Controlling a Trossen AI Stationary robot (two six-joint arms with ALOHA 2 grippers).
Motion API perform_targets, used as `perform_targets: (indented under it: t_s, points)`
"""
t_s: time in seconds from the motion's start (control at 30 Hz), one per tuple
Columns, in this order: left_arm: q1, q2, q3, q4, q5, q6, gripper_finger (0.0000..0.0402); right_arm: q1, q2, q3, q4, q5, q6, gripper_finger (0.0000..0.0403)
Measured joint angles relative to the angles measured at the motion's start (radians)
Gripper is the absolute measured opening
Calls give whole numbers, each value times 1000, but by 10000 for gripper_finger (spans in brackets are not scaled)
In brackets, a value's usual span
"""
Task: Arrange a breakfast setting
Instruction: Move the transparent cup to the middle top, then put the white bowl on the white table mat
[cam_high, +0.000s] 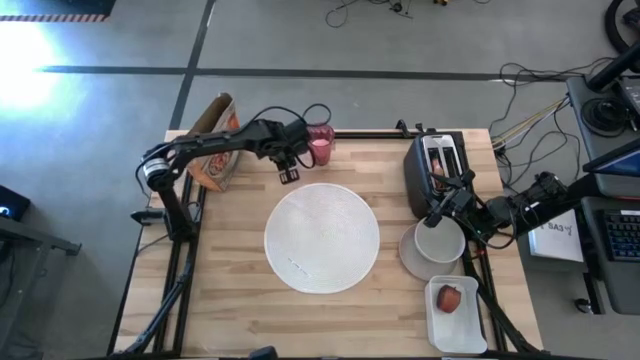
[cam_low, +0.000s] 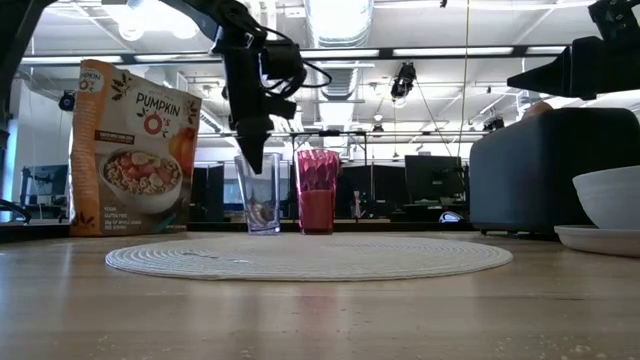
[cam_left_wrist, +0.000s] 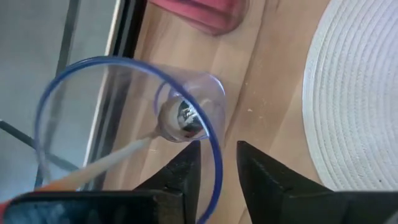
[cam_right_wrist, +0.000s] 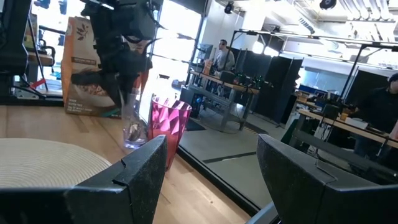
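Observation:
A clear glass (cam_low: 263, 192) stands upright at the table's far middle, left of the pink tumbler (cam_low: 317, 190). The orange-handled spoon (cam_left_wrist: 179, 118) stands in the glass, bowl at the bottom, handle leaning on the rim. My left gripper (cam_left_wrist: 217, 177) is opening at the glass's rim. Its fingers are slightly apart, one inside the rim and one outside. My right gripper (cam_right_wrist: 205, 168) waits partly open at the table's right side, near the toaster, holding nothing. My left gripper straddles the glass's rim (cam_left_wrist: 216, 155) on the side toward the round mat, fingers slanting down from above. A gap shows beside the rim. Whether either finger touches the wall, I cannot tell. The glass stands on the table.
A round white woven mat (cam_high: 321, 237) fills the table's middle. A cereal box (cam_high: 215, 152) stands at the far left and a black toaster (cam_high: 435, 170) at the far right. A white bowl (cam_high: 438, 243) sits on a plate. A red apple (cam_high: 450, 298) lies in a white tray.

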Motion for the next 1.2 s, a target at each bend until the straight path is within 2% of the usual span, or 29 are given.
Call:
perform_targets:
  t_s: [0.53, 0.9, 1.07, 1.2]
  points:
    - [-1, -81, 1, 7, -1, 2, 102, 0, 0, 0, 0, 0, 0, 238]
    - [-75, -286, -5, -42, 19, -56, 102, 0, 0, 0, 1, 0, 0, 238]
    - [-148, -420, -116, -40, 2, -176, 102, 0, 0, 0, 0, 0, 0, 238]
    - [-256, -556, -301, 48, -97, -295, 102, 0, 0, 0, 1, 0, 0, 238]
